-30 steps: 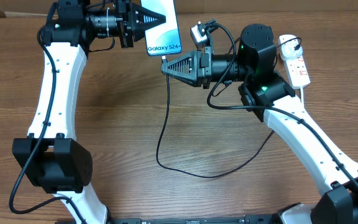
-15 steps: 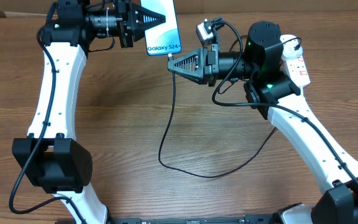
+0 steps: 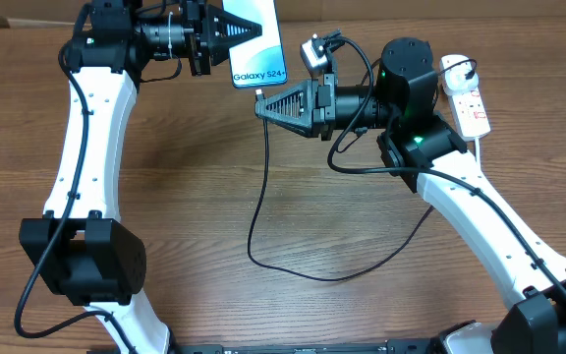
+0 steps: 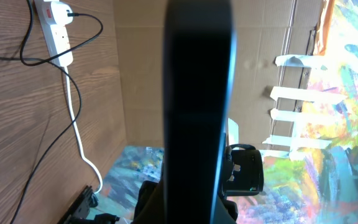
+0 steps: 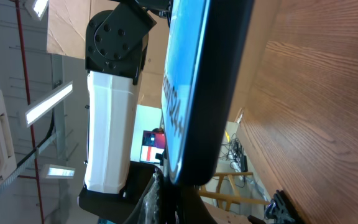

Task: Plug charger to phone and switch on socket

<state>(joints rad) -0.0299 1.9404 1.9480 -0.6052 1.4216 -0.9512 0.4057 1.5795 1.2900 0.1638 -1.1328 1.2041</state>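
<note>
My left gripper is shut on the phone and holds it off the table at the back, its "Galaxy S24+" end pointing toward the table's front edge. My right gripper is shut on the charger's connector tip right at that end. I cannot tell whether the tip is seated. The black charger cable hangs down, loops over the table and runs to the white socket at the back right. In the left wrist view the phone is edge-on and the socket lies beyond. The right wrist view shows the phone's blue screen.
The cable's slack loop lies across the middle of the wooden table. The socket's thick white cord runs forward toward the right arm. A brown cardboard wall stands along the back.
Half a second ago the right gripper stood a little farther right and higher. It has come back left, to where it was a second ago under the phone's end. The left arm has not moved.
</note>
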